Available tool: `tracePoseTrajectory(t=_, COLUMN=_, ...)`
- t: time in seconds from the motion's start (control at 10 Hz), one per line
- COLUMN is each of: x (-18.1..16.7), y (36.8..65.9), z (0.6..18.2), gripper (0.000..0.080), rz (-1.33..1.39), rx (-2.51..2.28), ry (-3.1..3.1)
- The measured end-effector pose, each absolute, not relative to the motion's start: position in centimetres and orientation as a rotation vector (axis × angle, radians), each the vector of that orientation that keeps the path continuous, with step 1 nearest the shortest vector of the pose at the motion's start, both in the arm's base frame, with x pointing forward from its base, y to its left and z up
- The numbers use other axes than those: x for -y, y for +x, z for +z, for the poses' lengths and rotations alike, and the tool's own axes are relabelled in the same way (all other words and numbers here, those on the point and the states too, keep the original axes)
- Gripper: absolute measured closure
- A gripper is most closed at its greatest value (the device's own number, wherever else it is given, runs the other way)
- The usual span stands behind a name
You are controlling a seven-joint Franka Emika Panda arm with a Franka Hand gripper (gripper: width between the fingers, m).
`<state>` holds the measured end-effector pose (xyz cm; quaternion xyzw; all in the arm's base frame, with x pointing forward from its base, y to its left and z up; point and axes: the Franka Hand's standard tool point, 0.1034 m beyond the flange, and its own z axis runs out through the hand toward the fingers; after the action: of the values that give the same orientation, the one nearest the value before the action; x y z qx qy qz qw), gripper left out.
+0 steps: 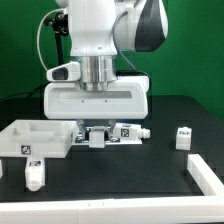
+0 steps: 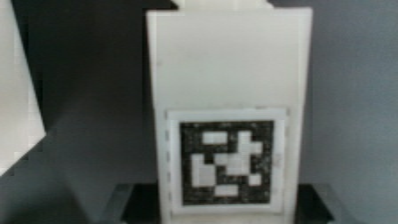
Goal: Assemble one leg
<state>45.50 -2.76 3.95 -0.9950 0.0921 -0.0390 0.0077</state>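
A white leg (image 2: pixel 222 90) with a black-and-white tag fills the wrist view and lies lengthwise between my fingers. One dark finger (image 2: pixel 135 202) stands against each long side of it. My gripper (image 2: pixel 228 206) is shut on this leg. In the exterior view the gripper (image 1: pixel 97 138) is down at the table on the leg (image 1: pixel 132 132), which lies flat and sticks out toward the exterior view's front. The white square tabletop (image 1: pixel 35 138) lies just to the exterior view's left of the gripper.
A second short white leg (image 1: pixel 33 176) lies in front of the tabletop. A third leg (image 1: pixel 183 137) stands at the exterior view's right. A white bracket-like piece (image 1: pixel 205 172) sits at the front right edge.
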Motion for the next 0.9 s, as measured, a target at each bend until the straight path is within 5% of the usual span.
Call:
tracePoseTrajectory(t=0.5, x=5.9, y=39.2, z=1.3, gripper=0.0514, rz=-0.092, rx=-0.194, ry=-3.173)
tracePoseTrajectory(t=0.9, x=3.9, y=39.4, z=1.0, gripper=0.0514, rz=-0.11, rx=-0.176, ry=-3.172)
